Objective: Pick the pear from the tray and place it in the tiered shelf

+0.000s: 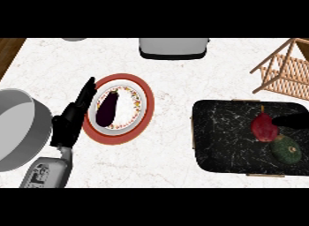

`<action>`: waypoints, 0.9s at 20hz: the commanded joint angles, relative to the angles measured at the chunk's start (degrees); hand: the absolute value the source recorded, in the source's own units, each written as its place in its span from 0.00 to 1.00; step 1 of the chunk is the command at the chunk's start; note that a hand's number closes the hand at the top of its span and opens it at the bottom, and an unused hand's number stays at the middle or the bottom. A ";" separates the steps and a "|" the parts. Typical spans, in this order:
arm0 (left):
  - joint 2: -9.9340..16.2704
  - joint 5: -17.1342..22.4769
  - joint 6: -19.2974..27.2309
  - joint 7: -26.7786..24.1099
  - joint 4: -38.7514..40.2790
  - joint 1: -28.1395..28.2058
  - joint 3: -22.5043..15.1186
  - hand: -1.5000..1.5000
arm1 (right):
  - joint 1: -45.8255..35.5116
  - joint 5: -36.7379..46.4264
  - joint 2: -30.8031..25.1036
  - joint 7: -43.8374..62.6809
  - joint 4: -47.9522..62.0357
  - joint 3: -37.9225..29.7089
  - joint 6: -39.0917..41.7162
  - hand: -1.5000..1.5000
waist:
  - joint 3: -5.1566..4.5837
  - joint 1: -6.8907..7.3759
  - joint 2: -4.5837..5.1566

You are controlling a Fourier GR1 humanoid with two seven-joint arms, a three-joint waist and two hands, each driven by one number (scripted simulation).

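Note:
A red pear (264, 126) lies on the black marble tray (222, 141) at the right, with a green avocado (287, 149) just below it. My right hand (299, 121) comes in from the right edge, open. Its straight fingers reach the pear's right side, and the thumb is raised higher up at the edge. The wooden tiered shelf (288, 68) stands at the upper right, behind the tray. My left hand (71, 120) rests open on the counter, fingers pointing up along the left rim of a plate.
A red-rimmed plate (144, 95) holding a dark eggplant (107, 109) sits mid-counter. A large grey pot (7, 128) is at the far left. A grey toaster (173, 47) stands at the back edge. The wooden floor shows past the counter's left corner.

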 commanded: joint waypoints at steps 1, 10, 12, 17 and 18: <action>0.06 -0.11 -0.80 4.15 -5.00 1.07 0.23 0.50 | -4.78 2.48 1.70 0.43 6.51 -0.13 0.61 0.00 | 0.01 0.30 0.02; -0.62 -0.25 -2.71 -0.86 0.11 -0.25 3.24 0.50 | -0.34 5.72 5.18 0.39 2.96 0.33 2.51 0.00 | 0.00 -0.05 0.00; 0.11 -0.59 -3.89 -0.98 -3.92 3.54 2.28 0.50 | -0.75 6.57 5.05 -0.65 5.43 -0.19 3.06 0.00 | 0.01 0.09 -0.02; -2.19 -3.29 -1.94 -1.31 -1.67 2.78 1.61 0.50 | -1.08 8.03 5.11 -7.87 11.66 -2.91 3.77 0.00 | 0.01 0.06 0.02; -3.68 -2.84 -1.76 2.02 -3.17 0.69 0.67 0.50 | -4.51 6.89 3.33 -4.50 12.21 -4.12 5.64 0.00 | 0.01 0.08 0.01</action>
